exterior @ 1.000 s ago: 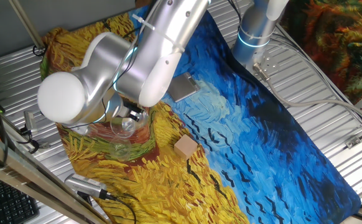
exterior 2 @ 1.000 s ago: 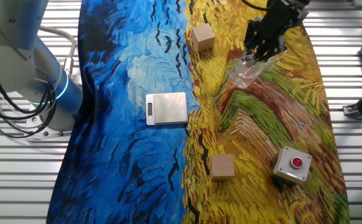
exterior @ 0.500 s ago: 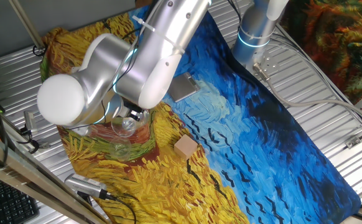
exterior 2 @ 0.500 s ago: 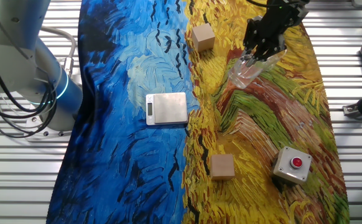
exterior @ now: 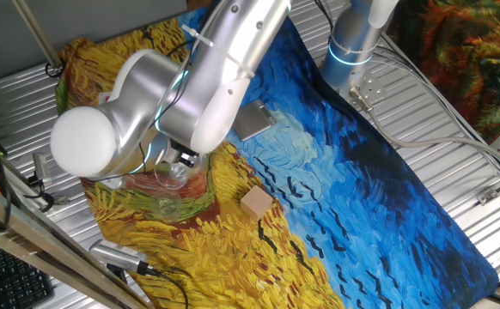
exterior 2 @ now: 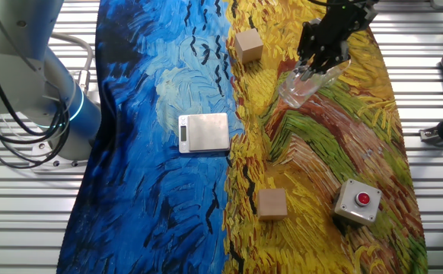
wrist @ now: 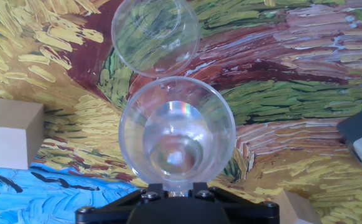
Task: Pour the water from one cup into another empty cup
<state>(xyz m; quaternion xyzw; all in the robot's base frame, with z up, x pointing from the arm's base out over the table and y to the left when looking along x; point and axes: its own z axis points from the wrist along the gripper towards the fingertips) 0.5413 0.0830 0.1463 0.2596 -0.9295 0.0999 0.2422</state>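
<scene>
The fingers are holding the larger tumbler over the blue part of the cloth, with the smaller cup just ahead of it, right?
Not quite. The larger tumbler and the smaller cup are over the yellow part of the cloth, not the blue; the other fixed view shows it. The rest is right.

From your hand view, the tumbler (wrist: 176, 134) sits right in front of the gripper (wrist: 176, 190), mouth facing the camera. The smaller cup (wrist: 155, 36) is just beyond its rim, rims overlapping in that view, so you can't tell if they touch. A wooden block (wrist: 10, 134) is off to the left, and another block's corner (wrist: 296, 208) pokes in at lower right.

In the other fixed view, the tumbler (exterior 2: 301, 85) hangs tilted under the gripper (exterior 2: 322, 57) over the cloth (exterior 2: 168, 137). One block (exterior 2: 247, 45) is to its left, the scale (exterior 2: 204, 132) lies well apart further left near the cloth's middle, and another block (exterior 2: 272, 203) sits near the button box (exterior 2: 357, 201).
</scene>
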